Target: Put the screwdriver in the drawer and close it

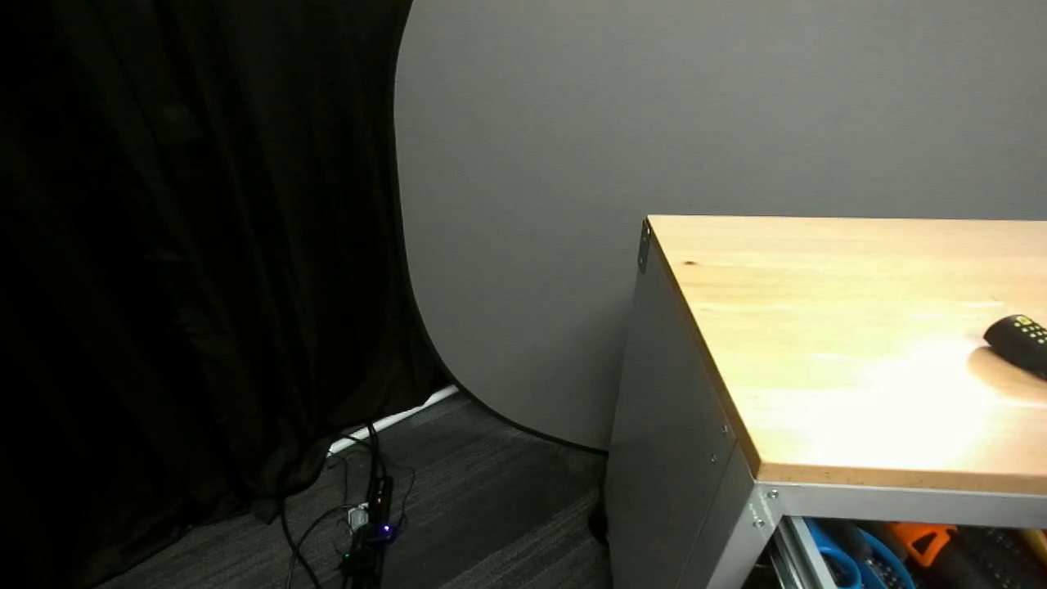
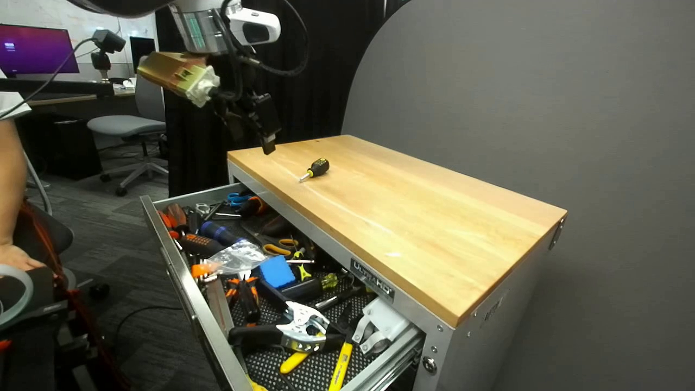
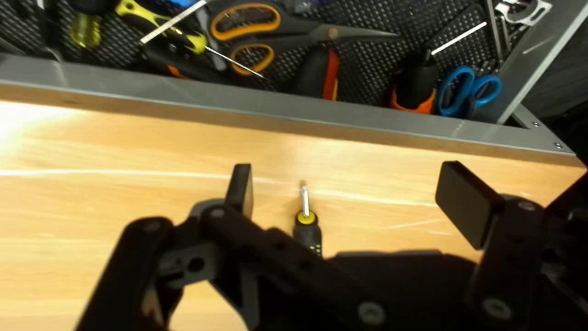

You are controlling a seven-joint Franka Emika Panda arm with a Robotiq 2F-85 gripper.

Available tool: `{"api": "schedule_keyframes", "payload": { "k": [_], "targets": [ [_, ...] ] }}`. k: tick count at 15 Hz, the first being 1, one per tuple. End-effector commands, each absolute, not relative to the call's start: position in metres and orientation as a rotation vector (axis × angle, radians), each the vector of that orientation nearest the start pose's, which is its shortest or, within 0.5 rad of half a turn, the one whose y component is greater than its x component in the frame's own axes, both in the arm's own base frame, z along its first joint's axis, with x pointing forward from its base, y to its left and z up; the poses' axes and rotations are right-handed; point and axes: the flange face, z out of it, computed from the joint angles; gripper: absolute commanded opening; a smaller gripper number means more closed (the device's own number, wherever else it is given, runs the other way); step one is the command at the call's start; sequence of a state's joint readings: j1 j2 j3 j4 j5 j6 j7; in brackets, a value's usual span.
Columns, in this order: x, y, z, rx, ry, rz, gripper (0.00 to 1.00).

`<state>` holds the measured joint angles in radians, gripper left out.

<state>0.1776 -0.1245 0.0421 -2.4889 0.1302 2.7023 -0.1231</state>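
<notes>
The screwdriver, short with a black handle, yellow collar and silver shaft, lies on the wooden top in both exterior views [image 2: 319, 167] [image 1: 1022, 342]. In the wrist view the screwdriver [image 3: 308, 232] shows between the spread fingers, nearer the left one, its handle end hidden by the gripper. My gripper [image 3: 353, 195] is open and empty. In an exterior view the gripper [image 2: 266, 142] is above the top, apart from the screwdriver. The drawer [image 2: 187, 293] is pulled out and full of tools. Its side rail also shows in an exterior view [image 1: 802, 556].
The wooden top [image 2: 412, 217] sits on a grey metal cabinet [image 2: 502, 315]. The drawer holds scissors [image 3: 321, 34], a black and silver clamp [image 2: 305, 323], a blue block [image 2: 277, 271] and a plastic bag [image 2: 239, 256]. A person's arm [image 2: 11, 190] is at the left edge.
</notes>
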Motion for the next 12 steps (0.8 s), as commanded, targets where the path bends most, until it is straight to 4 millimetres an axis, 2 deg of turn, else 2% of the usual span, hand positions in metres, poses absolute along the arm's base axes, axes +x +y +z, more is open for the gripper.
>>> {"api": "schedule_keyframes", "payload": {
  "k": [1, 6, 12],
  "targets": [
    [0.533, 0.141, 0.356, -2.932, -0.505, -0.553, 1.00],
    [0.592, 0.158, 0.343, -2.968, -0.635, -0.553, 1.00],
    [0.634, 0.161, 0.322, -2.983, -0.733, -0.559, 1.00]
  ]
}}
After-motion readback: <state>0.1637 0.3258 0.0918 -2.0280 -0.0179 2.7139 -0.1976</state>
